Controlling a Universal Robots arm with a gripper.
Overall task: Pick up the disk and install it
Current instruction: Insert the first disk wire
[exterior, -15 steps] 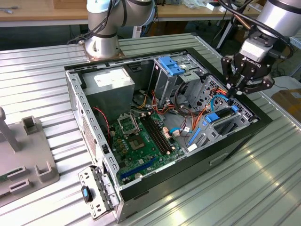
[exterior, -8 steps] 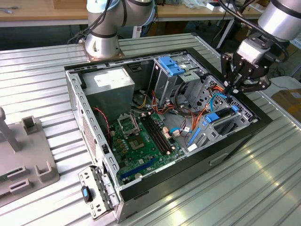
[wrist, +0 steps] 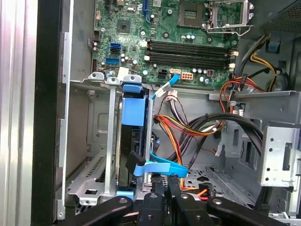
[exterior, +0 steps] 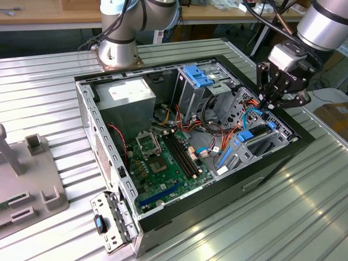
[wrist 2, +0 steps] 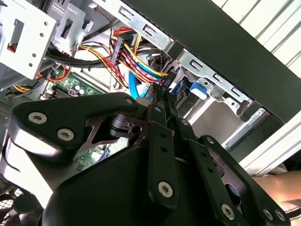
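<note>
The disk [exterior: 260,142] stands on edge in a slot of the drive cage at the exterior view's right end of the open computer case, dark, with a blue rail [exterior: 244,136] along it. In the first wrist view the disk [wrist: 136,141] sits under its blue rail [wrist: 133,110]. My gripper [exterior: 266,106] hangs just above that cage, fingers together. In the second wrist view the gripper [wrist 2: 162,101] has its tips at a black connector [wrist 2: 165,84] on a bundle of coloured wires; whether it holds the connector I cannot tell. A blue flat cable [wrist: 160,167] crosses just ahead of the gripper [wrist: 164,188].
The case [exterior: 109,157] lies open on a ribbed metal table. Inside are the motherboard [exterior: 163,157], a grey power supply [exterior: 128,95], an upper drive cage with a blue latch [exterior: 197,75] and loose wires [exterior: 215,130]. The arm's base [exterior: 119,51] stands behind; a grey fixture [exterior: 27,174] sits at the left.
</note>
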